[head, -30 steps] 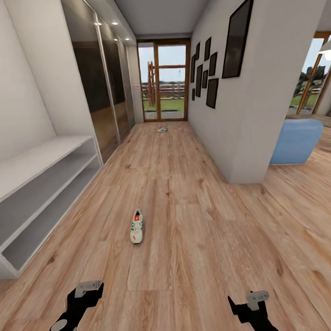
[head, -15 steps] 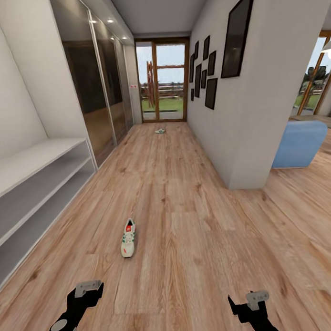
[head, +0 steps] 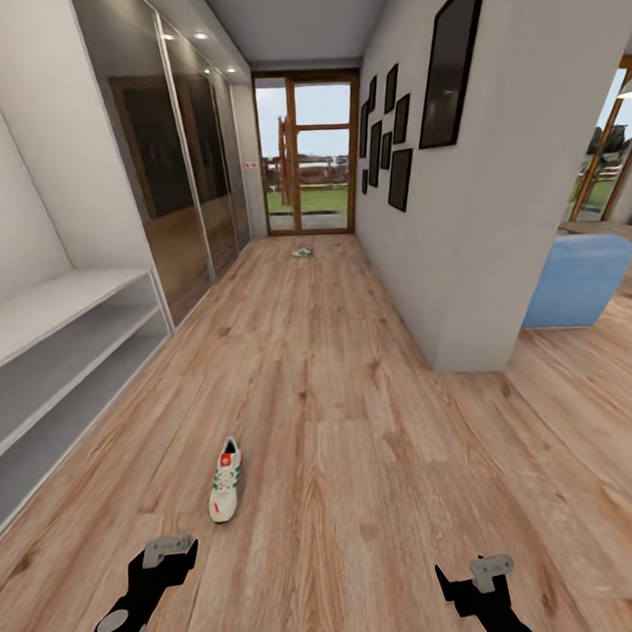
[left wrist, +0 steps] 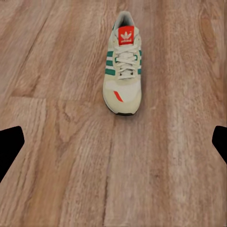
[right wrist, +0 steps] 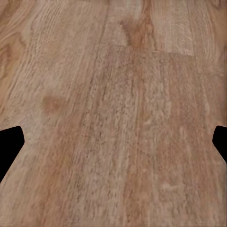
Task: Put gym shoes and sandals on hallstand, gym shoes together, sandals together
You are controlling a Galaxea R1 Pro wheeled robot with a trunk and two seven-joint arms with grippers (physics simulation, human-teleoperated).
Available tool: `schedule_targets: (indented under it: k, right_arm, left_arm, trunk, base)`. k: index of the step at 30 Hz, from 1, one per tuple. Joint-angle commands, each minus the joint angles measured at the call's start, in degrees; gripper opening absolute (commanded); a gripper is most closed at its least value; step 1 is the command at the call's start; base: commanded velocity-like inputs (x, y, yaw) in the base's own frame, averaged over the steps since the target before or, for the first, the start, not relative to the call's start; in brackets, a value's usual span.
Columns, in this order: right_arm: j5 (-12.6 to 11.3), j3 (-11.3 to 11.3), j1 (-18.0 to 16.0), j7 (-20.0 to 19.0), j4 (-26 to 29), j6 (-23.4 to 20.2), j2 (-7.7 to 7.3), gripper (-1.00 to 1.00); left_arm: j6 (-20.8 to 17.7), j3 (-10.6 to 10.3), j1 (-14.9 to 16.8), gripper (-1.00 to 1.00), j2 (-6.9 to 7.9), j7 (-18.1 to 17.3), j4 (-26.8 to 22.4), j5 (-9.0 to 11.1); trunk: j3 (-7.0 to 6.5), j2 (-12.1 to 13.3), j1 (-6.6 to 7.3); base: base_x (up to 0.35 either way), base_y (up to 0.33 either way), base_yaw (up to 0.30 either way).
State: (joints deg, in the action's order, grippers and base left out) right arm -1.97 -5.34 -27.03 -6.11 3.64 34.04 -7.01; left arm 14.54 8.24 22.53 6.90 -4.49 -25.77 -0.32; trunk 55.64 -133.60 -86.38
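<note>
One gym shoe (head: 225, 480) flat on the wood floor (head: 356, 424), just ahead of the left pincer (head: 165, 551) and slightly toward the right pincer (head: 480, 574), toe pointing back at the robot. Same shoe (left wrist: 123, 69) in the left wrist view: white upper, green side stripes, red-orange tongue, laces up, sole down, clear of both fingertips (left wrist: 9, 144). Not touched by either pincer.

Second small shoe-like item (head: 302, 253) far down the corridor, well ahead of both pincers, near the glass door (head: 308, 152); too small to tell which kind.

Light-grey rack (head: 53, 362) with open shelves along the wall, off to the left pincer's outer side and ahead of it.

Left pincer fingers spread wide apart, holding nothing. Right pincer same: fingertips (right wrist: 10, 142) at opposite edges of the right wrist view, only bare floor planks (right wrist: 118, 118) between them.

Blue seat (head: 579, 279) beyond the wall corner, ahead of and outboard of the right pincer. Dark picture frames (head: 396, 122) on that wall.
</note>
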Motion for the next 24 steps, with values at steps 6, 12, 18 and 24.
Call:
schedule_targets:
  k: [6,12,18,24]
  right_arm:
    - [-0.2,-0.4,0.0,0.0,0.0,0.2,-0.02,1.00]
    - [-0.2,-0.4,0.0,0.0,0.0,0.2,-0.02,1.00]
    - [-0.2,-0.4,0.0,0.0,0.0,0.2,-0.02,1.00]
    - [-0.2,-0.4,0.0,0.0,0.0,0.2,-0.02,1.00]
  left_arm:
    - [0.1,0.5,0.0,1.00,-0.04,-0.5,0.0,0.0]
    - [0.1,0.4,0.0,1.00,-0.04,-0.5,0.0,0.0]
    - [0.1,0.5,0.0,1.00,-0.01,-0.5,0.0,0.0]
    - [0.1,0.5,0.0,1.00,0.04,-0.5,0.0,0.1]
  trunk:
    - [0.05,0.0,-0.02]
    - [0.05,0.0,-0.02]
    - [0.05,0.0,-0.02]
    - [0.05,0.0,-0.02]
  base:
    - [0.286,-0.159,0.000]
    - [0.286,-0.164,0.000]
    - [0.286,-0.165,0.000]
    - [0.286,-0.166,0.000]
